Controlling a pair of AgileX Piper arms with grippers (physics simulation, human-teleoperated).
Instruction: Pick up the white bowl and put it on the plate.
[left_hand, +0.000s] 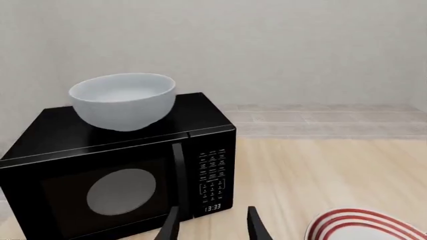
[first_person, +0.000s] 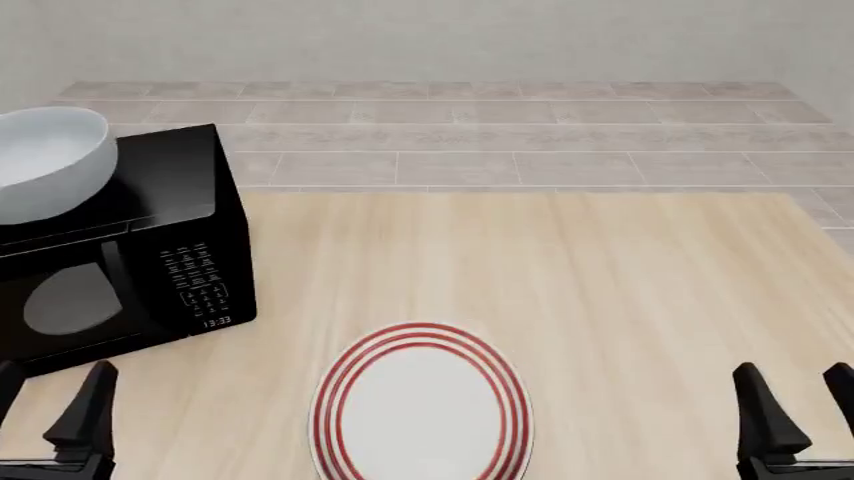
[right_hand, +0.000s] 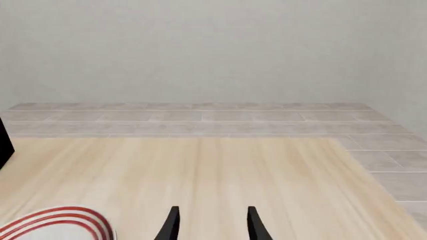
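The white bowl (first_person: 47, 163) stands upright on top of a black microwave (first_person: 127, 260) at the table's left; the left wrist view shows the bowl (left_hand: 123, 100) on the microwave's roof too. The plate (first_person: 420, 408), white with red rings, lies flat near the table's front edge at the middle, and its rim shows in the left wrist view (left_hand: 363, 226) and the right wrist view (right_hand: 57, 222). My left gripper (first_person: 51, 415) is open at the front left, in front of the microwave. My right gripper (first_person: 801, 415) is open at the front right. Both hold nothing.
The microwave (left_hand: 117, 170) has its door closed, with a keypad on its right side. The wooden table (first_person: 601, 290) ends at a tiled floor (first_person: 507, 140) behind, with a pale wall beyond.
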